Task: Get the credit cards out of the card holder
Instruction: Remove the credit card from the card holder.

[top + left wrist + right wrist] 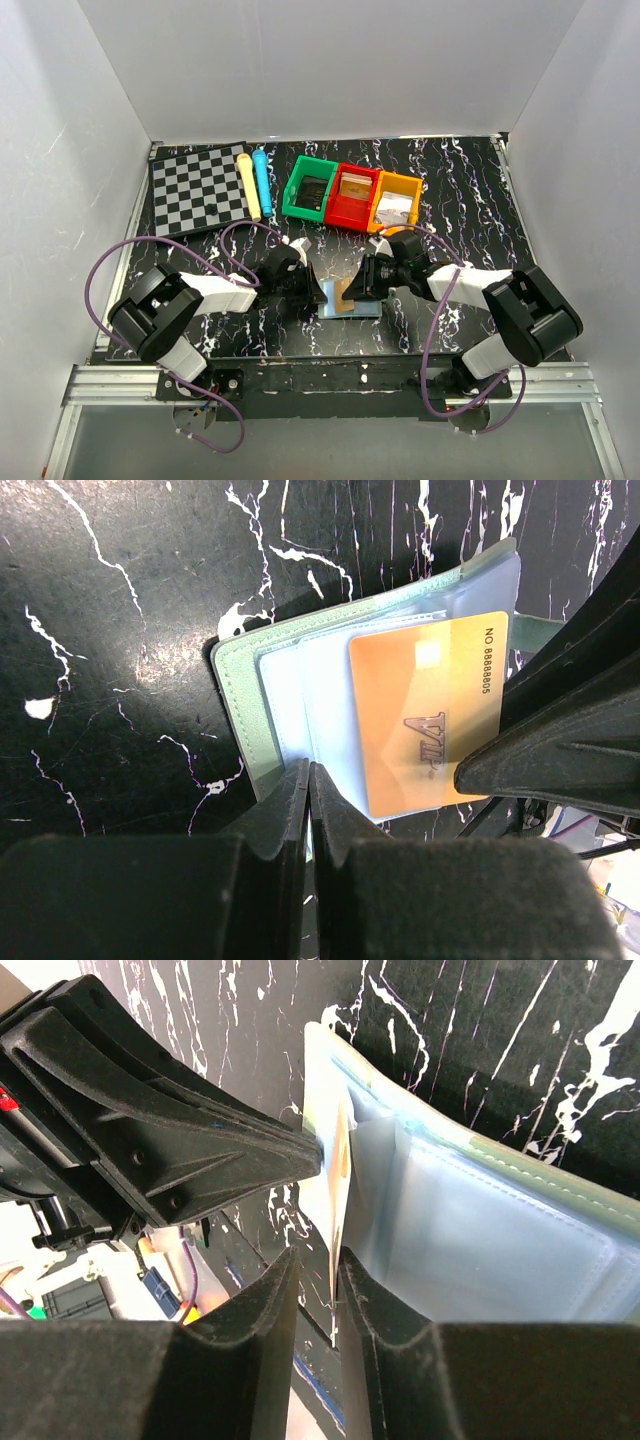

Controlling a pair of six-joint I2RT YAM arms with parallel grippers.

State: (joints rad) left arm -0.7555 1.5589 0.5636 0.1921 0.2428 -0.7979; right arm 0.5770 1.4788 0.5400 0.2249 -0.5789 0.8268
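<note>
Behind the right gripper (365, 283), part of the credit card (420, 710) hides

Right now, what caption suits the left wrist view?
Shut left gripper at the open card holder's edge, orange VIP card showing.

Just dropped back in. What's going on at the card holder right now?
The left gripper is shut, with its tip pressed against the edge of the open card holder. The right gripper straddles the edge of the orange card, with its jaws close together. I cannot tell whether it has actually clamped. The card is not out of the holder yet.
</note>
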